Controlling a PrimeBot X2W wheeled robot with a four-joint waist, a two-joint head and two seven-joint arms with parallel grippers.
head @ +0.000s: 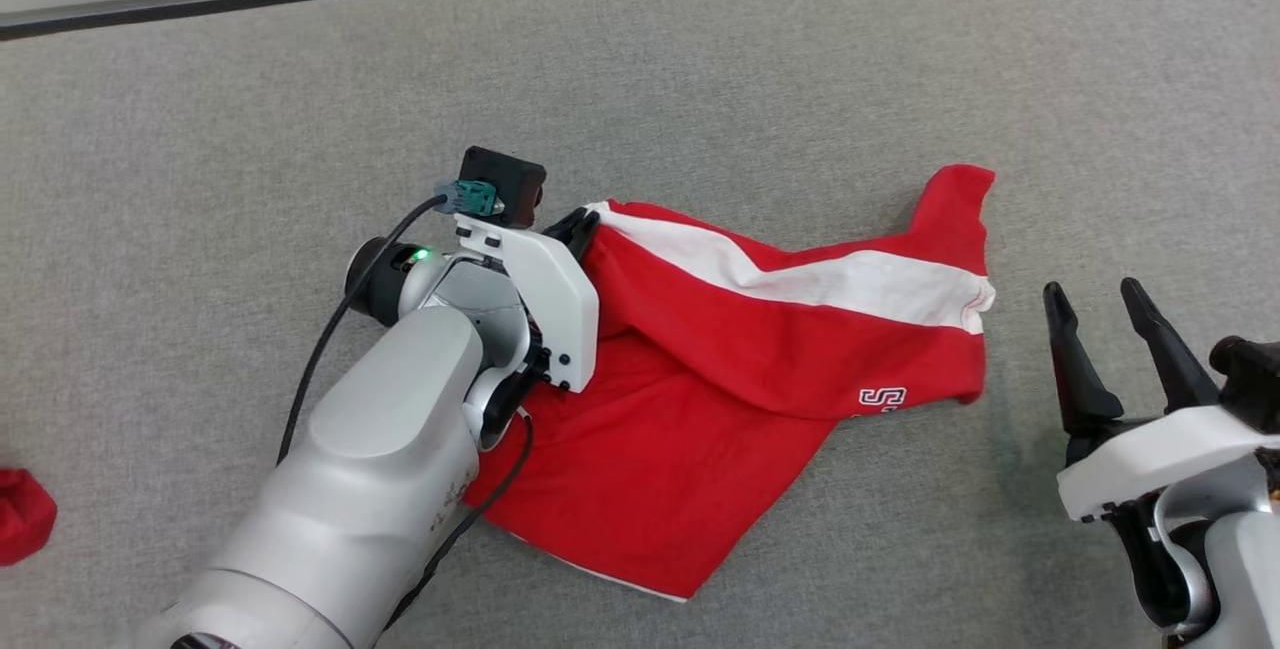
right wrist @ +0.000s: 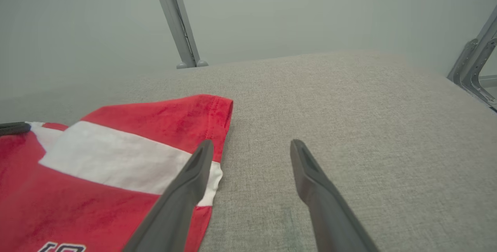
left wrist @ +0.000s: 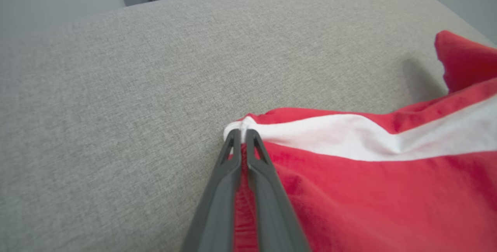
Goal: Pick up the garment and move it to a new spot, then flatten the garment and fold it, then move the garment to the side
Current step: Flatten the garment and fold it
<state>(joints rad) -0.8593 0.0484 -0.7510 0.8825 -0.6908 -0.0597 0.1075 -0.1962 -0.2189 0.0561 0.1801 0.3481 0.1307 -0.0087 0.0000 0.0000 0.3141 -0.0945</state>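
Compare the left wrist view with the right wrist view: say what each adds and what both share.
Left wrist view: a close look at the left fingers shut on the garment, pinching the end of its white stripe.
Right wrist view: the right fingers open over the table beside the garment's edge, and dark lettering on the red cloth.
Both: the red garment, its white stripe and the grey table. The right wrist view also catches a dark tip at the stripe's end, likely the left fingers.
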